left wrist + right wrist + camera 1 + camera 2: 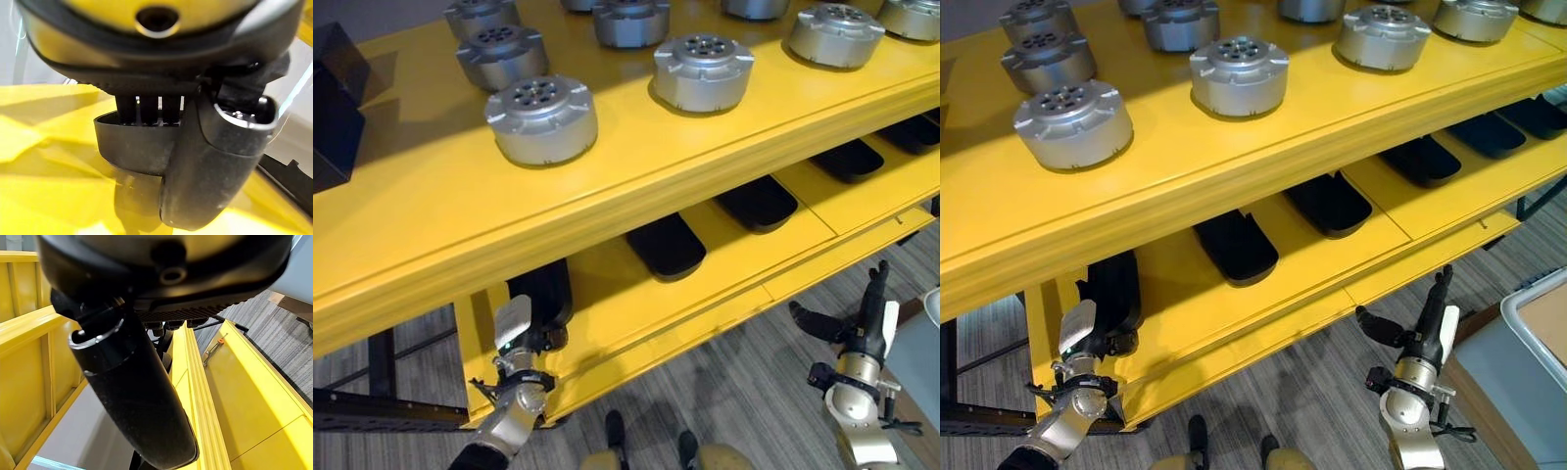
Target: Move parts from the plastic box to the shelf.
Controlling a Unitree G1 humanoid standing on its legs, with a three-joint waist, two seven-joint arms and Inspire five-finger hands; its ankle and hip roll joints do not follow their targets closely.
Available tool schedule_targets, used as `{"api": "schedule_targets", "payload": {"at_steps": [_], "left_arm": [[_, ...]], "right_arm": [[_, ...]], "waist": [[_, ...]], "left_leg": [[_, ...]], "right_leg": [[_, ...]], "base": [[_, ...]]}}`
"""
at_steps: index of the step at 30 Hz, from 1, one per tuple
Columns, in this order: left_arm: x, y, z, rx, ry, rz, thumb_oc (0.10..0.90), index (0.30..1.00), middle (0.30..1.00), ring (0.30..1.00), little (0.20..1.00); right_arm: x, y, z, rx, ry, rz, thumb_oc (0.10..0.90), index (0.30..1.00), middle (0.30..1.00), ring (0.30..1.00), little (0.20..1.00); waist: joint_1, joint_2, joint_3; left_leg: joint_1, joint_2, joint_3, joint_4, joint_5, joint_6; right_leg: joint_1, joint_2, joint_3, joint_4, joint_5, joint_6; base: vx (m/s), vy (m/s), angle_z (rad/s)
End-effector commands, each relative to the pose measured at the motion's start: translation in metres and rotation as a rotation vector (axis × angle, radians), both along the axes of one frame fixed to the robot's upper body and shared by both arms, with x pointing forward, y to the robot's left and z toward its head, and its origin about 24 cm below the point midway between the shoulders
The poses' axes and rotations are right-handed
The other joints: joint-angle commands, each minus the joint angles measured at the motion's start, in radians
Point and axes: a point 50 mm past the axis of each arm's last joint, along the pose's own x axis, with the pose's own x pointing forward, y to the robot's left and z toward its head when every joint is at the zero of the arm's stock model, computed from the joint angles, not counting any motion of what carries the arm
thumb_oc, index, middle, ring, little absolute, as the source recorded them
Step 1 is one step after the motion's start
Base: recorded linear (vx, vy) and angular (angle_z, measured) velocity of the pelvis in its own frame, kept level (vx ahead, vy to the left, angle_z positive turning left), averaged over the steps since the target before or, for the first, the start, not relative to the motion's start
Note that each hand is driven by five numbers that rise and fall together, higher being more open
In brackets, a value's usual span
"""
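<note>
On the top level of the yellow shelf (431, 196) stand several round silver parts (541, 119), each upright on its flat base and apart from its neighbours, in rows running back along the board. Below, the lower level carries a line of flat black parts (666, 245), lying side by side with gaps between them. At the near left end of that lower level, the left hand (522, 338) reaches in over the shelf's front edge and grips one more black part (543, 289); its wrist view shows the fingers (146, 107) curled over the rim of the black piece and the thumb pressed against its near side (so the hold is a pinch rather than a flat push). Over the grey striped floor (744, 382), in front of the shelf and well apart from it, the right hand (1425, 333) hangs in the air with fingers straight and thumb spread to the side, holding nothing. A grey plastic box (1538, 343) shows at the right edge, just beside that arm.
</note>
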Motion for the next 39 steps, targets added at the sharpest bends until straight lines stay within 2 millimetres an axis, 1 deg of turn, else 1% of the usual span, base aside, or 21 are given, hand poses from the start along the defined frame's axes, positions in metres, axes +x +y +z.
{"api": "schedule_targets", "payload": {"at_steps": [1, 6, 7, 10, 21, 28, 33, 39], "left_arm": [[0.018, -0.014, 0.021, -0.087, -0.114, -0.035, 0.4, 0.3, 0.3, 0.3, 0.3], [0.019, -0.024, 0.01, -0.195, -0.072, -0.026, 0.4, 0.3, 0.3, 0.3, 0.3], [0.019, -0.027, 0.007, -0.255, -0.054, -0.021, 0.4, 0.3, 0.3, 0.3, 0.3], [0.02, -0.037, 0.002, -0.27, -0.028, -0.034, 0.4, 0.3, 0.3, 0.3, 0.3], [0.015, -0.048, -0.021, -0.43, 0.026, 0.053, 0.4, 0.3, 0.3, 0.3, 0.3], [0.02, -0.051, -0.015, -0.394, 0.0, 0.043, 0.4, 0.3, 0.3, 0.3, 0.3], [0.023, -0.049, -0.011, -0.263, 0.022, -0.01, 0.4, 0.3, 0.3, 0.3, 0.3], [0.022, -0.046, -0.013, -0.132, 0.07, -0.071, 0.4, 0.3, 0.3, 0.3, 0.3]], "right_arm": [[0.019, -0.004, 0.054, -0.113, -0.242, 0.066, 0.9, 1.0, 1.0, 1.0, 1.0], [0.02, -0.001, 0.053, -0.114, -0.234, 0.087, 0.9, 1.0, 1.0, 1.0, 1.0], [0.02, -0.001, 0.053, -0.117, -0.233, 0.09, 0.9, 1.0, 1.0, 1.0, 1.0], [0.021, 0.0, 0.052, -0.116, -0.226, 0.101, 0.9, 1.0, 1.0, 1.0, 1.0], [0.021, 0.001, 0.051, -0.119, -0.218, 0.131, 0.9, 1.0, 1.0, 1.0, 1.0], [0.02, 0.003, 0.05, -0.12, -0.206, 0.149, 0.9, 1.0, 1.0, 1.0, 1.0], [0.019, 0.002, 0.051, -0.117, -0.203, 0.155, 0.9, 1.0, 1.0, 1.0, 1.0], [0.021, 0.001, 0.051, -0.122, -0.201, 0.163, 0.9, 1.0, 1.0, 1.0, 1.0]], "waist": [[-0.005, -0.037, -0.035], [-0.017, -0.042, -0.031], [-0.019, -0.043, -0.032], [-0.026, -0.046, -0.032], [-0.046, -0.052, -0.037], [-0.057, -0.051, -0.036], [-0.063, -0.048, -0.034], [-0.067, -0.041, -0.032]], "left_leg": [[-0.046, 0.098, -0.04, 0.004, -0.087, -0.043], [-0.047, 0.104, -0.032, 0.002, -0.088, -0.043], [-0.047, 0.106, -0.031, 0.002, -0.088, -0.042], [-0.045, 0.109, -0.029, 0.003, -0.088, -0.041], [-0.035, 0.114, -0.021, 0.006, -0.087, -0.041], [-0.032, 0.115, -0.016, 0.009, -0.079, -0.043], [-0.031, 0.112, -0.016, 0.008, -0.081, -0.043], [-0.03, 0.107, -0.017, 0.008, -0.081, -0.044]], "right_leg": [[-0.05, 0.015, 0.027, 0.126, -0.098, -0.016], [-0.052, 0.023, 0.033, 0.134, -0.102, -0.018], [-0.052, 0.023, 0.033, 0.136, -0.102, -0.018], [-0.055, 0.026, 0.034, 0.143, -0.105, -0.019], [-0.05, 0.03, 0.041, 0.144, -0.103, -0.023], [-0.048, 0.032, 0.048, 0.142, -0.101, -0.025], [-0.049, 0.031, 0.053, 0.137, -0.099, -0.024], [-0.051, 0.028, 0.056, 0.135, -0.097, -0.022]], "base": [[0.01, -0.035, 0.01], [0.0, -0.006, 0.0], [0.0, 0.0, 0.0], [0.0, 0.0, 0.0], [0.0, -0.001, -0.01], [0.01, 0.009, -0.03], [0.0, 0.003, -0.01], [0.0, 0.0, 0.0]]}}
